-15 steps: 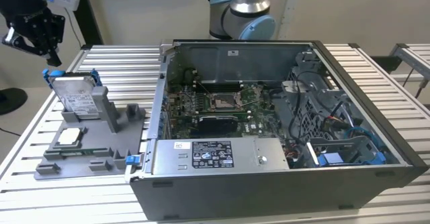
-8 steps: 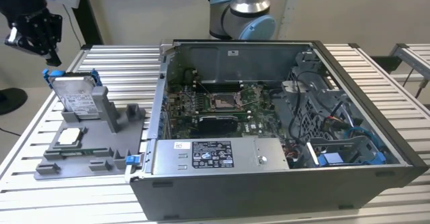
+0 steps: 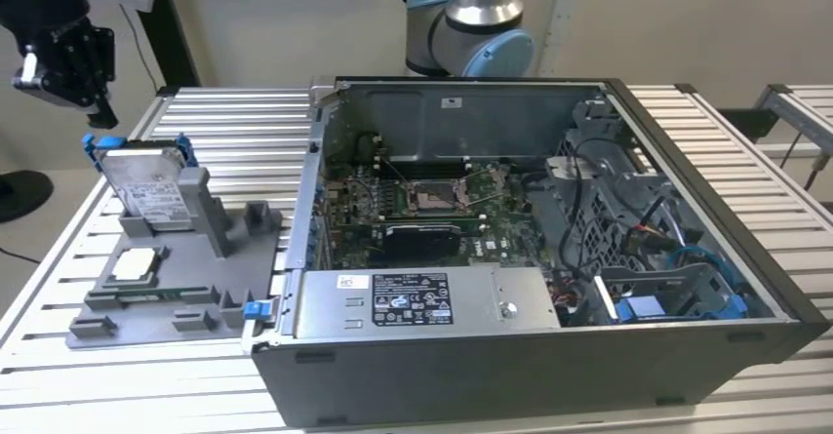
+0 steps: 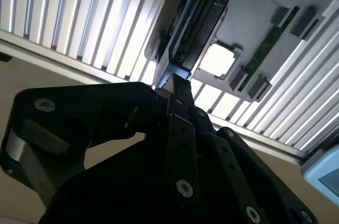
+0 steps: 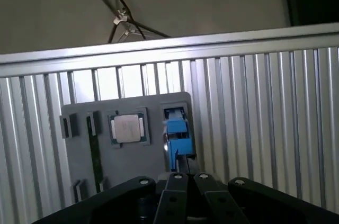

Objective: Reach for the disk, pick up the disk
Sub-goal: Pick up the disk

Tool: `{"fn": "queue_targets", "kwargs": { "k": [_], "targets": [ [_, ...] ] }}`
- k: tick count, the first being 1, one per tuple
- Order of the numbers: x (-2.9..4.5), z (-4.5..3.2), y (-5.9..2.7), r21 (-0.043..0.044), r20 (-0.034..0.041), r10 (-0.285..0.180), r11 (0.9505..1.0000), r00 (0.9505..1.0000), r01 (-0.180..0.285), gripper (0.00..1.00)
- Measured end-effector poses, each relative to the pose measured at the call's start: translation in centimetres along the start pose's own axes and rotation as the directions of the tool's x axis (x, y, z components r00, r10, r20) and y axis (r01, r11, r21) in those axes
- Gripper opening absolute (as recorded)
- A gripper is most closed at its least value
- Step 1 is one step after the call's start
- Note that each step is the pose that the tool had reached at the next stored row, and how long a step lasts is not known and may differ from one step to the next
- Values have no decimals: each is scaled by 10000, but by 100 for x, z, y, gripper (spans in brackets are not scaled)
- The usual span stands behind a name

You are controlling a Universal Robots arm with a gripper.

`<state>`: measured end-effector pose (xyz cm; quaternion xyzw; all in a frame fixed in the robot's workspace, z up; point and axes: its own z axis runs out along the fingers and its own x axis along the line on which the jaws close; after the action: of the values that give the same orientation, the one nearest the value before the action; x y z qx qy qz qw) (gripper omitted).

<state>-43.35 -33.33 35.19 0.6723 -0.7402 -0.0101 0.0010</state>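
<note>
Ribbed aluminium slats form the worktop point(image 3: 234, 112), with a plain beige wall behind it. On the exterior view's left, a grey moulded fixture point(image 3: 182, 258) lies on the worktop, and the disk point(image 3: 146, 185) stands in one of its slots, leaning back a little. The disk is a flat silver metal rectangle with a white printed label on its face. A blue plastic bracket frames it, and two blue tabs stick out at the upper corners. In both wrist views the disk point(image 5: 177, 131) is seen from its edge point(image 4: 197, 18), so mostly the blue bracket and the dark side show.

The black tool point(image 3: 101, 114) hangs in the air close above the disk's upper corner, a little toward the exterior view's left, and it does not touch the disk. Its fingers are drawn together to a point and hold nothing, as both wrist views show point(image 4: 176, 82) point(image 5: 180, 175).

The fixture also holds a small square processor chip point(image 3: 137, 265), lying flat in its own pocket beside the disk, and a thin green memory stick point(image 3: 150, 297) in a long groove near the chip.

An open computer case point(image 3: 521, 375) fills the middle of the worktop, just beside the fixture. Inside it are a green motherboard point(image 3: 390, 200) with a bare processor socket point(image 3: 434, 197), a silver power supply point(image 3: 416, 302) with a label, bundles of cables point(image 3: 612, 180) and a blue drive caddy point(image 3: 664, 302). Behind the case stands the robot arm's base point(image 3: 469, 24).
</note>
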Motion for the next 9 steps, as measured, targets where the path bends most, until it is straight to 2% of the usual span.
{"fn": "queue_targets", "kwargs": {
  "k": [7,9],
  "targets": [
    [7,1,14,-4,-13,-900,9959,9959,900,0],
    [11,1,15,-2,-14,-965,9953,9953,965,0]
  ]
}}
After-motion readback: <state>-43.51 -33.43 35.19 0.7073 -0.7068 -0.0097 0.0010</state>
